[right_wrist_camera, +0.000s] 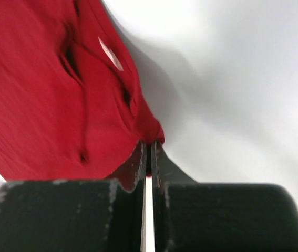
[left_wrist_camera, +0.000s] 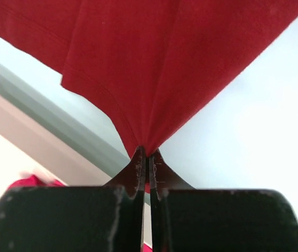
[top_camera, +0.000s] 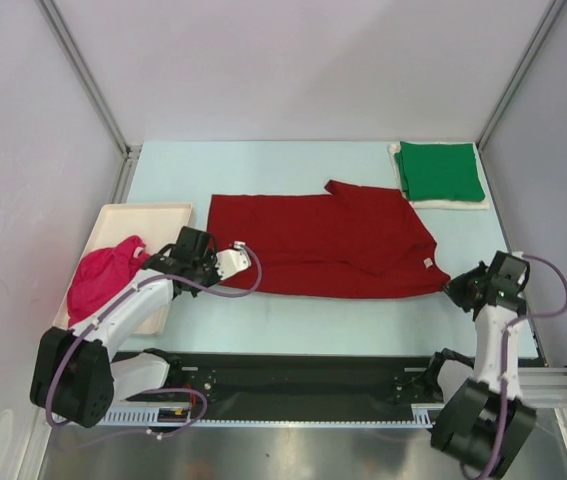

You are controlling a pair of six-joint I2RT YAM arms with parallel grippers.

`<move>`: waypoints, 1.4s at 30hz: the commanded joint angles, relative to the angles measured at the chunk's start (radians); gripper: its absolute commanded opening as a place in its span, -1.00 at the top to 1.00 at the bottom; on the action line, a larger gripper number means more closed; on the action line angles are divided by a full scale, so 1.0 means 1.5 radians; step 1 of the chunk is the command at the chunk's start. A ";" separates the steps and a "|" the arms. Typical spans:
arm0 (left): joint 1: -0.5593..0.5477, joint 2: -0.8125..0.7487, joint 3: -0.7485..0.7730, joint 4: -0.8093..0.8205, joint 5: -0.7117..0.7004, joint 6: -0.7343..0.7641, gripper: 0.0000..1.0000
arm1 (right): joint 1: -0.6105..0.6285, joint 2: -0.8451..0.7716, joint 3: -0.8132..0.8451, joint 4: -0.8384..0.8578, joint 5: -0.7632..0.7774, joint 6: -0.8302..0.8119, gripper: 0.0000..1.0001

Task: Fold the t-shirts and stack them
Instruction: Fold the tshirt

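Dark red cloth t-shirt [top_camera: 323, 245] is lying crosswise between my left gripper [top_camera: 241, 262] and right gripper [top_camera: 458, 288], both clamping its near corners.

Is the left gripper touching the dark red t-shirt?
Touching. The left wrist view shows the left gripper shut on a pinched fold of the dark red t-shirt, with the cloth gathered between its jaws.
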 commanded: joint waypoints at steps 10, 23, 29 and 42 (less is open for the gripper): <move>0.002 -0.091 -0.005 -0.175 0.041 0.114 0.99 | -0.074 -0.141 -0.001 -0.196 -0.014 0.151 1.00; 0.017 -0.060 0.107 -0.352 0.126 0.208 -0.11 | -0.060 -0.119 0.144 -0.223 0.146 0.104 -0.09; 0.077 0.001 0.252 -0.179 0.172 0.005 -0.48 | 0.059 0.009 0.202 -0.046 0.058 -0.023 -0.20; 0.078 0.403 0.550 -0.018 -0.062 -0.204 -0.29 | 0.265 0.541 0.635 -0.056 0.097 -0.227 0.31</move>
